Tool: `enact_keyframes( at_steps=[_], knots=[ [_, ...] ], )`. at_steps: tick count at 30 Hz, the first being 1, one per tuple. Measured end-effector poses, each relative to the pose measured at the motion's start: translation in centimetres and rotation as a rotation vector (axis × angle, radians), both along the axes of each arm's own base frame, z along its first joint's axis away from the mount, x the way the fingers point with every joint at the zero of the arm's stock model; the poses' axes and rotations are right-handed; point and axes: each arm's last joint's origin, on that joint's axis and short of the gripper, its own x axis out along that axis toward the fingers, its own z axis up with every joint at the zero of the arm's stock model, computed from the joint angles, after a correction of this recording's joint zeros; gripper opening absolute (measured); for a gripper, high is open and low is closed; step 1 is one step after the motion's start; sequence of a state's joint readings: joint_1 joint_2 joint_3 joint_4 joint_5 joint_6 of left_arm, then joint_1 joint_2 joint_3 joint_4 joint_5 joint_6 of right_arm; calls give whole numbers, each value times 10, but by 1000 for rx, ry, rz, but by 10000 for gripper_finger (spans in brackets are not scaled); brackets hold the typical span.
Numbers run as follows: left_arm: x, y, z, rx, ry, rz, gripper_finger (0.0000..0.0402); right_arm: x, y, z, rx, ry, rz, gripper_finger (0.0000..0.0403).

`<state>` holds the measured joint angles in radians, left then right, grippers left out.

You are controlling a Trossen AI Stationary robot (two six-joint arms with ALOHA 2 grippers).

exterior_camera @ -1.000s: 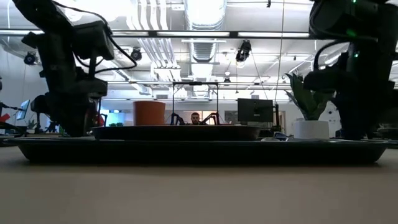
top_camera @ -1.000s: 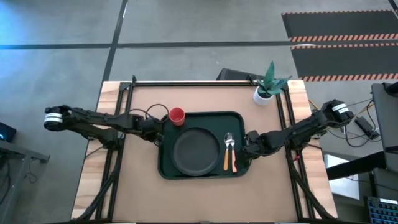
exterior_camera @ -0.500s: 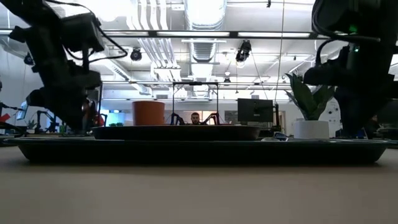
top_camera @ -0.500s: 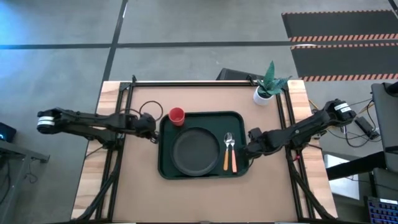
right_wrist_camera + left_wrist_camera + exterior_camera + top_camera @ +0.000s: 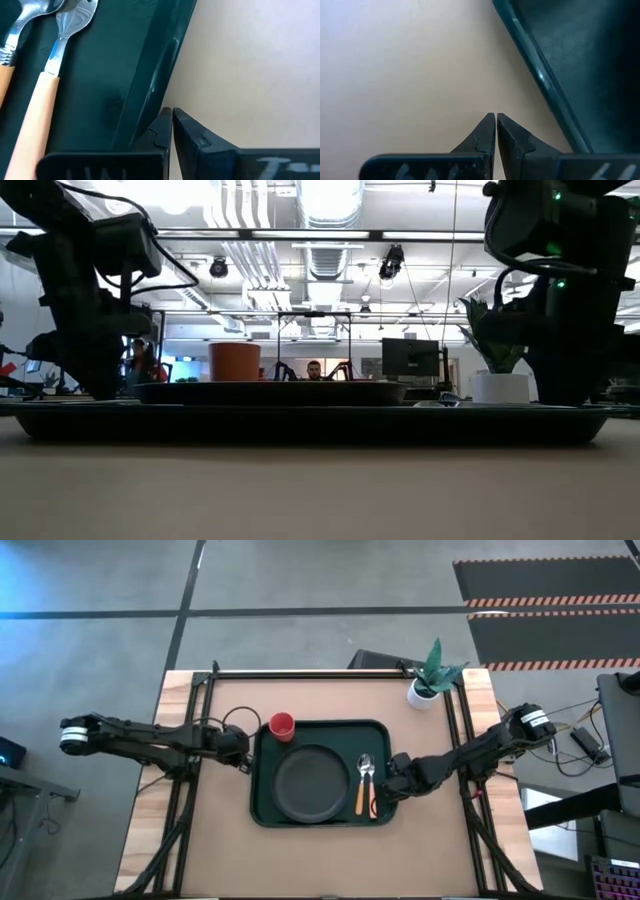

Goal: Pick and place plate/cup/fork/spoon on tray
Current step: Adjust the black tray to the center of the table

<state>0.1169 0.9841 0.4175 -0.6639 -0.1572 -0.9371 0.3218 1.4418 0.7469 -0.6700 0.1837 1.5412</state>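
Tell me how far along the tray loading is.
Done: the plate, cup, fork and spoon lie on the tray. In hand: nothing; the left claw and right claw, both shut, sit at the tray's two ends. Left: nothing; the cup is at the tray's far left corner.

Lab — exposed ceiling ducts [image 5: 322,220], monitor [image 5: 410,358]

arms: both ours are dark, skinny, jointed, each capped with a pale grey ring at the outer end | cables: thin black loops hanging off the links | left gripper [image 5: 495,131]: two black pointy fingers with notched inner edges | right gripper [image 5: 171,125]: same black wedges, pale lettering on the body
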Motion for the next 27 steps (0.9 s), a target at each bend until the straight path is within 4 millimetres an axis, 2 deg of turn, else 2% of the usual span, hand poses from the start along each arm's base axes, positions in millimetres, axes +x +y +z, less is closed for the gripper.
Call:
enact_keyframes(
  at_steps=[15, 27],
  knots=[
    [0, 0, 0, -14, -6, -5, 0, 1, 5, 6, 18, -22, 0, 8],
    [12, -2, 2, -18, -106, -23, 0, -3, 4, 6, -9, 22, 33, 8]
  ],
)
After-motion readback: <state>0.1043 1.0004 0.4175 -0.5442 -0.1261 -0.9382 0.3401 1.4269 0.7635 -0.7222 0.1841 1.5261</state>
